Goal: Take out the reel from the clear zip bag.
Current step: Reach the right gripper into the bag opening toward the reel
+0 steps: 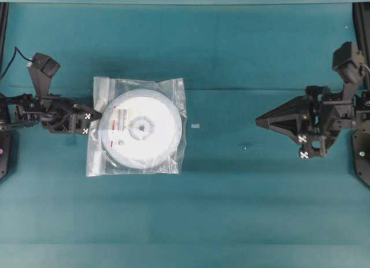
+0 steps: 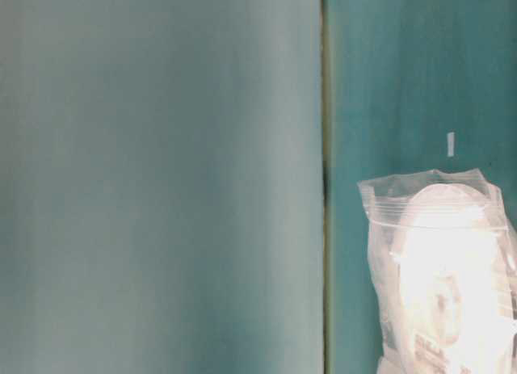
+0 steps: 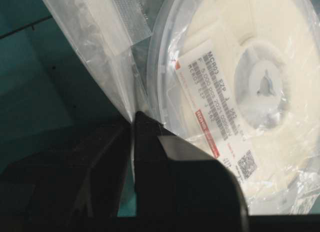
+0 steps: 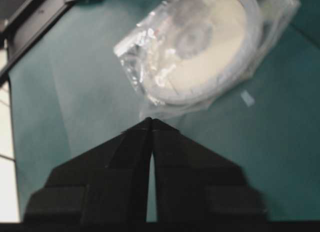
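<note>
The reel [image 1: 140, 128] lay sealed inside the bag [image 1: 99, 159] on the worktop [image 1: 243, 210]. Left tool [image 1: 95, 115] was pinched shut on the bag's edge; right tool [image 1: 258, 121], tips together, gripped nothing, well away. Extraction remained undone.

One camera looks straight down on the whole teal counter [image 1: 231, 210]. Another sits low, rotated sideways. Each wrist camera looks along its own jaws: the left very close, the right farther. All share the crinkled clear plastic zip bag [image 1: 173, 88].
</note>
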Controlling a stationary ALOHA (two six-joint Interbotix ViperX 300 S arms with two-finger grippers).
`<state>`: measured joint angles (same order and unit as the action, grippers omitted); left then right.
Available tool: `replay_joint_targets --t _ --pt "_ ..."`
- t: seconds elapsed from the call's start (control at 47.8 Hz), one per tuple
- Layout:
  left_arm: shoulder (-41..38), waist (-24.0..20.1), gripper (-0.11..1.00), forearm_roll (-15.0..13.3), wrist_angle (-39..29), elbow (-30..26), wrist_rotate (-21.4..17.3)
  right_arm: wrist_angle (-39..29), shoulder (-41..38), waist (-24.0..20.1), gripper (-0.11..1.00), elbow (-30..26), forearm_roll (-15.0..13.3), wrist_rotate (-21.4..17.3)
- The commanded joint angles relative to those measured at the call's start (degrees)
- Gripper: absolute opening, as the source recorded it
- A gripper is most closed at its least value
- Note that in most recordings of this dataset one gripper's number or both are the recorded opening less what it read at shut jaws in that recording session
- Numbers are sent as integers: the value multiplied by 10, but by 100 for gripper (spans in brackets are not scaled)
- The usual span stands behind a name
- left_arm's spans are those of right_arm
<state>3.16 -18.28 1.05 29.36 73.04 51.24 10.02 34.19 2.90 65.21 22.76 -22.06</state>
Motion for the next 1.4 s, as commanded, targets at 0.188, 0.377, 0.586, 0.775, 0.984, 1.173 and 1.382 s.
replay_joint_targets --t 0.188,0.377,0.586,0.775,0.984,1.173,1.382 --pt "-3 -2 -8 0 -1 -4 1 4 -74 7 75 -24 41 -84" --pt "-3 -2 -8 0 -2 -4 2 11 -151 10 88 -58 44 -108" --pt "-1 -2 -8 0 -15 -4 3 24 -241 10 84 -114 44 -109" --pt "-1 -2 -8 0 -15 -4 3 28 -309 12 83 -157 44 -111" --pt "-1 -2 -8 0 -15 -3 3 28 -366 16 83 -191 44 -111" --pt "-1 -2 -8 0 -15 -2 3 26 -396 21 83 -224 45 -110" --pt "-1 -2 -8 0 -15 -2 3 24 -421 25 83 -248 44 -112"
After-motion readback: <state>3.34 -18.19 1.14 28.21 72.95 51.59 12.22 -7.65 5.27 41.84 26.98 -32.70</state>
